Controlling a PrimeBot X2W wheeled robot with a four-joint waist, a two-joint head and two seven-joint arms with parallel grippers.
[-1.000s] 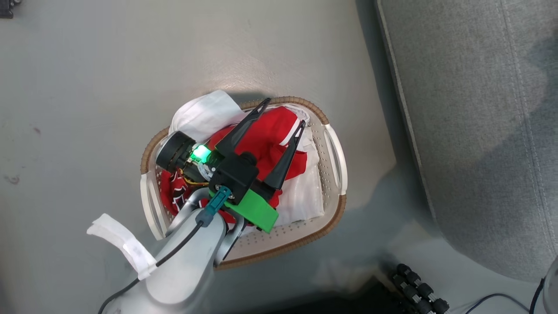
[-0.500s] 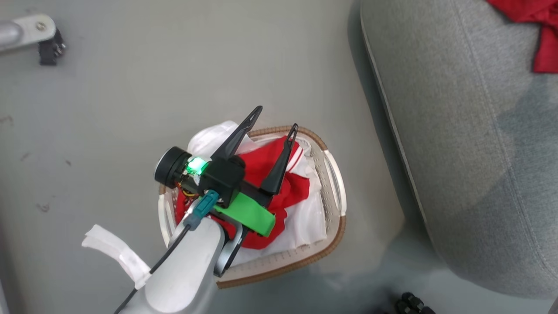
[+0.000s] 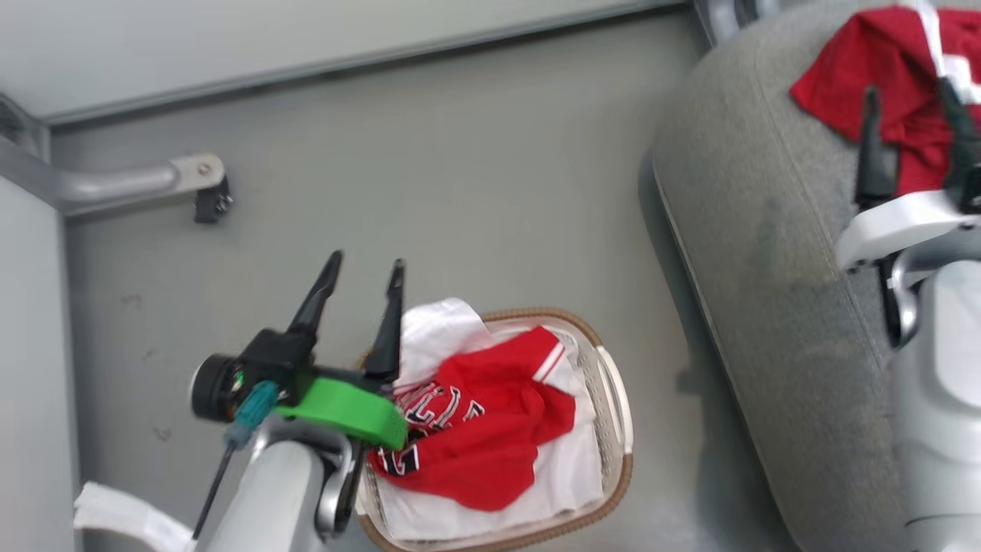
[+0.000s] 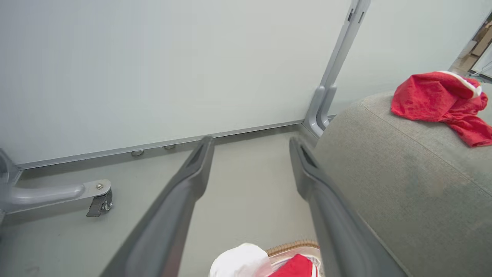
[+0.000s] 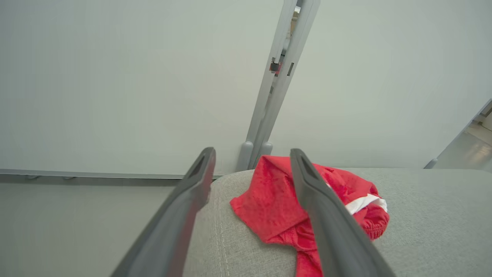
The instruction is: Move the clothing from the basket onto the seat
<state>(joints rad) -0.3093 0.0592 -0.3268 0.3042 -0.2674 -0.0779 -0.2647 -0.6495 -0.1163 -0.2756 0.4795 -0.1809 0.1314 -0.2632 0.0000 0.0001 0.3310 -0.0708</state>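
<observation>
Red garment with white trim (image 3: pixel 831 88) lies crumpled on the large grey fabric seat cushion (image 3: pixel 766 268). A second red garment with black-and-white lettering (image 3: pixel 475 429) sits in the white lattice basket with brown woven rim (image 3: pixel 617 418), near the seat. Right pincer (image 3: pixel 907 90) is over the seat garment, fingers apart, empty. Left pincer (image 3: pixel 365 262) is beside the basket, spread wide, empty.

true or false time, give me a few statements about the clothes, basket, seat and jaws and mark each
1. A red garment lies on the seat. True.
2. The basket is empty. False: a lettered garment lies in it on the white liner.
3. The left gripper has its jaws shut on cloth. False: they are open and hold nothing.
4. The right gripper has its jaws open near the red garment. True.
5. The basket stands on the seat. False: it stands on the floor beside it.
</observation>
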